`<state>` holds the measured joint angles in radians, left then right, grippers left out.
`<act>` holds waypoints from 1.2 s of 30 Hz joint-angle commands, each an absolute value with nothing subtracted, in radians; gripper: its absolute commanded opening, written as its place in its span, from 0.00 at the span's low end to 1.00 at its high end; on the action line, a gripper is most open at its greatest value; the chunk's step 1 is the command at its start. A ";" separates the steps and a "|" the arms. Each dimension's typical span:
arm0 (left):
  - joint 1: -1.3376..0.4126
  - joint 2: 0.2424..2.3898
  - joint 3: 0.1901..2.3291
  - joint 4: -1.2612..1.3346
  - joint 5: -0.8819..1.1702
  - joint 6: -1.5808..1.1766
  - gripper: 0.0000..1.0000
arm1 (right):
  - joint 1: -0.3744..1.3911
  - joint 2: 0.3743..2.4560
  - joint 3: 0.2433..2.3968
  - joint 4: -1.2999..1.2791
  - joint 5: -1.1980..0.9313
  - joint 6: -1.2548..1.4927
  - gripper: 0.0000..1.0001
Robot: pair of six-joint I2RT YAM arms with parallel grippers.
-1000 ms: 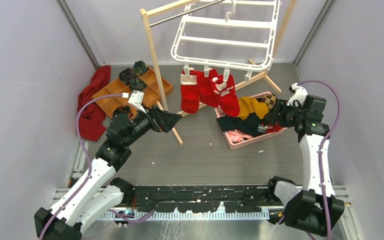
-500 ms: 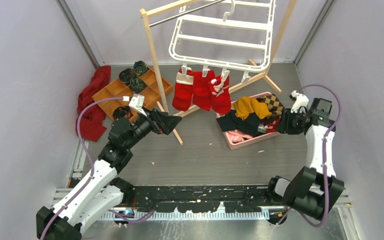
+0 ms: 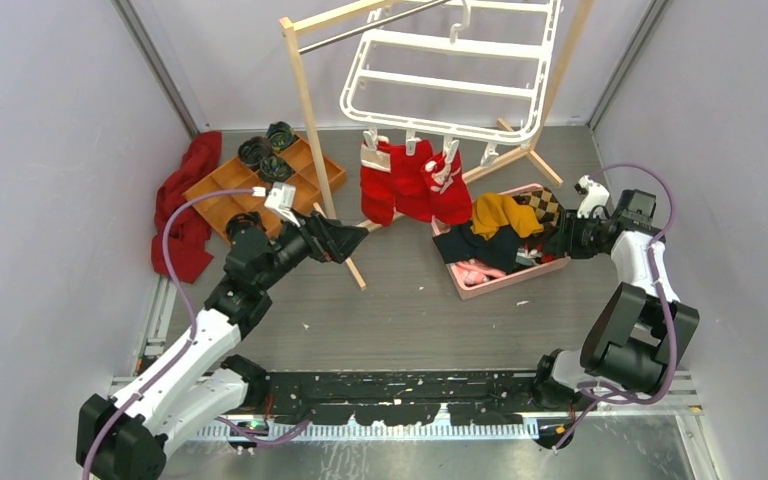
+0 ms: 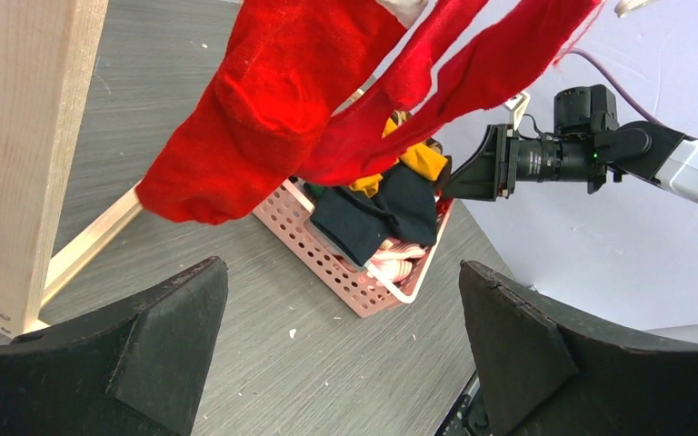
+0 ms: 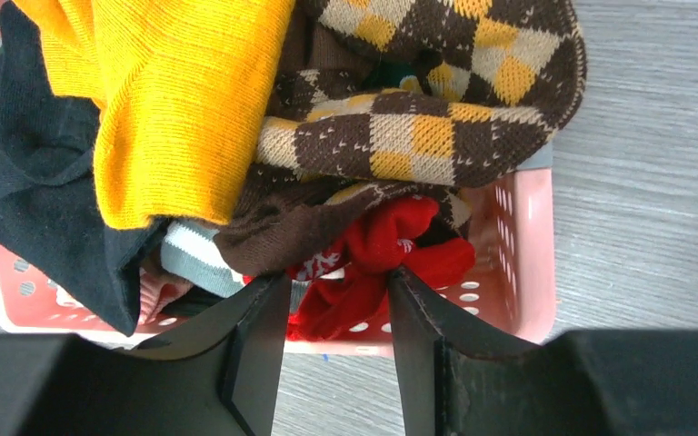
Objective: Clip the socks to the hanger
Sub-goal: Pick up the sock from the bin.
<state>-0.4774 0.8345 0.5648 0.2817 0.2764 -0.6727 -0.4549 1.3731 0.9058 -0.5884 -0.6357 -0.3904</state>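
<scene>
Here we are straddling the seemingly soft, limp red sock [image 5: 391, 232] mid-bunch with the right pincer [image 5: 338, 277], grip impossible to tell; the left pincer [image 4: 341, 263] is gaping.

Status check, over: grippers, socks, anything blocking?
Left gripper open, empty, near red socks clipped on hanger. Right gripper straddling red sock in pink basket, grip unconfirmed. Argyle garment overlaps that sock.

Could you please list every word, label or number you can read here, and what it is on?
None can be read.
The red sock in the basket has white marks, too blurred to read as lettering.
The hanging socks show white patterns, but no legible text.
</scene>
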 commanded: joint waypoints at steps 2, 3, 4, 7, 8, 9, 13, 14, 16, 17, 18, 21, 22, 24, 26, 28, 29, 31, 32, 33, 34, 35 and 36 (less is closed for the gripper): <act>-0.473 0.863 0.608 0.384 0.288 -0.670 0.98 | -0.442 1.372 0.932 -0.524 -0.674 -0.415 0.45; -0.472 0.880 0.608 0.400 0.293 -0.678 0.98 | -0.442 1.367 0.937 -0.536 -0.679 -0.428 0.38; -0.474 0.891 0.611 0.414 0.299 -0.689 0.98 | -0.442 1.361 0.945 -0.554 -0.680 -0.438 0.34; -0.473 0.917 0.626 0.430 0.317 -0.717 0.97 | -0.443 1.340 0.979 -0.625 -0.673 -0.477 0.14; -0.474 0.919 0.632 0.425 0.323 -0.718 0.97 | -0.445 1.324 0.992 -0.657 -0.665 -0.493 0.10; -0.474 0.917 0.639 0.418 0.327 -0.718 0.97 | -0.450 1.305 1.002 -0.682 -0.657 -0.504 0.07; -0.473 0.889 0.640 0.394 0.322 -0.708 0.96 | -0.488 1.204 1.056 -0.762 -0.643 -0.523 0.03; -0.473 0.884 0.636 0.394 0.318 -0.708 0.96 | -0.496 1.186 1.074 -0.781 -0.643 -0.522 0.03; -0.472 0.876 0.633 0.394 0.315 -0.709 0.96 | -0.508 1.160 1.112 -0.815 -0.650 -0.517 0.03; -0.473 0.875 0.632 0.394 0.316 -0.711 0.96 | -0.511 1.151 1.131 -0.830 -0.658 -0.512 0.02; -0.473 0.876 0.633 0.396 0.318 -0.713 0.96 | -0.514 1.143 1.152 -0.847 -0.670 -0.503 0.02; -0.473 0.881 0.643 0.399 0.332 -0.714 0.96 | -0.515 1.125 1.200 -0.853 -0.709 -0.470 0.02; -0.473 0.882 0.647 0.400 0.338 -0.712 0.96 | -0.515 1.122 1.218 -0.855 -0.725 -0.462 0.02; -0.473 0.882 0.650 0.410 0.355 -0.708 0.96 | -0.515 1.119 1.266 -0.860 -0.765 -0.441 0.02; -0.473 0.881 0.646 0.443 0.387 -0.704 0.95 | -0.515 1.120 1.318 -0.864 -0.810 -0.422 0.02; -0.474 0.881 0.634 0.494 0.424 -0.703 0.94 | -0.515 1.124 1.368 -0.868 -0.849 -0.401 0.02; -0.473 0.881 0.625 0.520 0.440 -0.704 0.92 | -0.515 1.124 1.387 -0.859 -0.864 -0.378 0.02; -0.474 0.876 0.610 0.562 0.460 -0.710 0.91 | -0.515 1.125 1.413 -0.833 -0.884 -0.331 0.01; -0.474 0.871 0.603 0.571 0.463 -0.711 0.91 | -0.515 1.122 1.420 -0.814 -0.890 -0.308 0.01; -0.474 0.865 0.596 0.578 0.462 -0.713 0.91 | -0.515 1.121 1.426 -0.798 -0.898 -0.283 0.01; -0.474 0.859 0.589 0.584 0.462 -0.713 0.91 | -0.515 1.119 1.430 -0.782 -0.907 -0.263 0.01; -0.473 0.851 0.581 0.590 0.462 -0.713 0.91 | -0.515 1.118 1.432 -0.756 -0.925 -0.235 0.01; -0.474 0.847 0.577 0.598 0.463 -0.713 0.91 | -0.514 1.113 1.435 -0.732 -0.939 -0.207 0.01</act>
